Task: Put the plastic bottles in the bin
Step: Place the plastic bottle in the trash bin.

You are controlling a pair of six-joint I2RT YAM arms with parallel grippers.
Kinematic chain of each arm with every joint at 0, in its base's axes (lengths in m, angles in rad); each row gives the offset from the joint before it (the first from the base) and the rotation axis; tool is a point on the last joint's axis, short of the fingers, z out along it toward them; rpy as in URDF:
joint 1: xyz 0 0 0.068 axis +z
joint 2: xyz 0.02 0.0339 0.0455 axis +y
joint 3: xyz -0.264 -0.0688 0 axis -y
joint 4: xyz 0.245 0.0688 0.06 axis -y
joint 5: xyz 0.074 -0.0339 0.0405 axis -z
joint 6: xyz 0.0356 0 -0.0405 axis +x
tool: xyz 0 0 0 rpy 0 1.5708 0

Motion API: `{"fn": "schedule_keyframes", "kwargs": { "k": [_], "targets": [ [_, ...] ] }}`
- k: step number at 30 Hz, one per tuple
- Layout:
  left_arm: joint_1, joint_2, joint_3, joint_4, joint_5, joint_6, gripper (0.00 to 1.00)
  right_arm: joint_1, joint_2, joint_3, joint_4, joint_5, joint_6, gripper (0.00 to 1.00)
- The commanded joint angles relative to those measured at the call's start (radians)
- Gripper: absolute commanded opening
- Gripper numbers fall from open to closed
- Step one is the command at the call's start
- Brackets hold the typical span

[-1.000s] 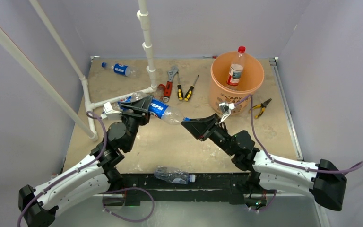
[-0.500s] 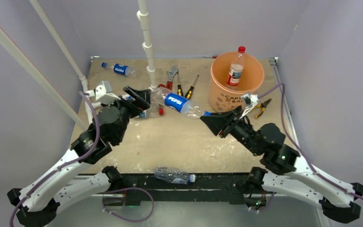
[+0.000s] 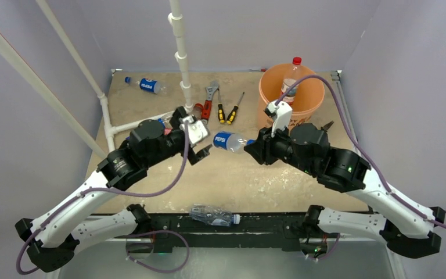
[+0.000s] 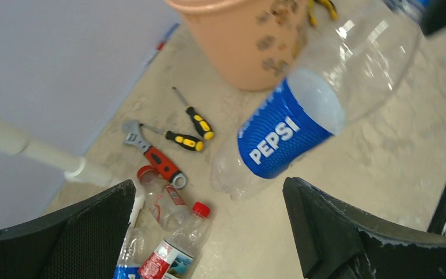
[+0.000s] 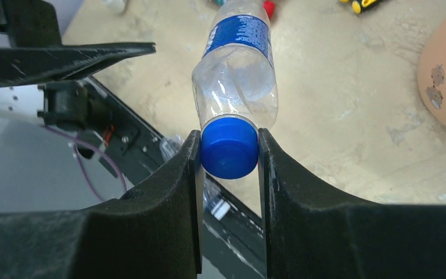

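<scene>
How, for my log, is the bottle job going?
Done: one red-capped bottle in the bin. In hand: right tool clamps a Pepsi bottle by its cap. Remaining: second Pepsi bottle far left, clear bottle at the near edge, small bottles by the wrench.

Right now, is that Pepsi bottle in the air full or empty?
Empty, it seems: the Pepsi bottle is see-through and dented, with no liquid visible. The right gripper holds it by its blue cap.
</scene>
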State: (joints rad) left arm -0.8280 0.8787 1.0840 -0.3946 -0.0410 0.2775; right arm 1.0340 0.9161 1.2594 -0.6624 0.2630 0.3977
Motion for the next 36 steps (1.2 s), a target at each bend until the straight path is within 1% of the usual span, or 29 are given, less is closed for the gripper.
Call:
{"fn": "schedule_keyframes", "kwargs": {
  "k": [1, 5, 10, 14, 21, 23, 29, 33, 36],
  "targets": [
    [-0.003, -0.031, -0.019, -0.030, 0.299, 0.280, 0.99, 0.003, -0.030, 0.091, -0.073, -0.067, -0.102, 0.00],
    [-0.002, -0.043, -0.010, -0.055, 0.367, 0.302, 0.99, 0.003, -0.008, 0.109, -0.090, -0.107, -0.122, 0.00],
    [-0.003, -0.017, -0.009, -0.123, 0.386, 0.324, 0.97, 0.002, 0.062, 0.124, -0.043, -0.192, -0.172, 0.00],
    [-0.003, -0.010, -0.007, -0.143, 0.396, 0.344, 0.97, 0.003, 0.125, 0.168, -0.039, -0.231, -0.205, 0.00],
    [-0.005, 0.032, 0.002, -0.203, 0.383, 0.381, 0.96, 0.003, 0.195, 0.233, -0.043, -0.261, -0.245, 0.00],
    [-0.009, 0.028, -0.018, -0.194, 0.382, 0.385, 0.96, 0.002, 0.203, 0.252, -0.040, -0.261, -0.257, 0.00],
    [-0.012, 0.033, -0.040, -0.163, 0.374, 0.377, 0.96, 0.003, 0.215, 0.312, -0.044, -0.350, -0.281, 0.00],
    [-0.011, 0.039, -0.027, -0.109, 0.319, 0.343, 0.92, 0.003, 0.217, 0.327, -0.058, -0.387, -0.286, 0.00],
    [-0.011, 0.042, -0.024, -0.095, 0.329, 0.335, 0.89, 0.002, 0.198, 0.322, -0.056, -0.405, -0.285, 0.00]
  ]
}}
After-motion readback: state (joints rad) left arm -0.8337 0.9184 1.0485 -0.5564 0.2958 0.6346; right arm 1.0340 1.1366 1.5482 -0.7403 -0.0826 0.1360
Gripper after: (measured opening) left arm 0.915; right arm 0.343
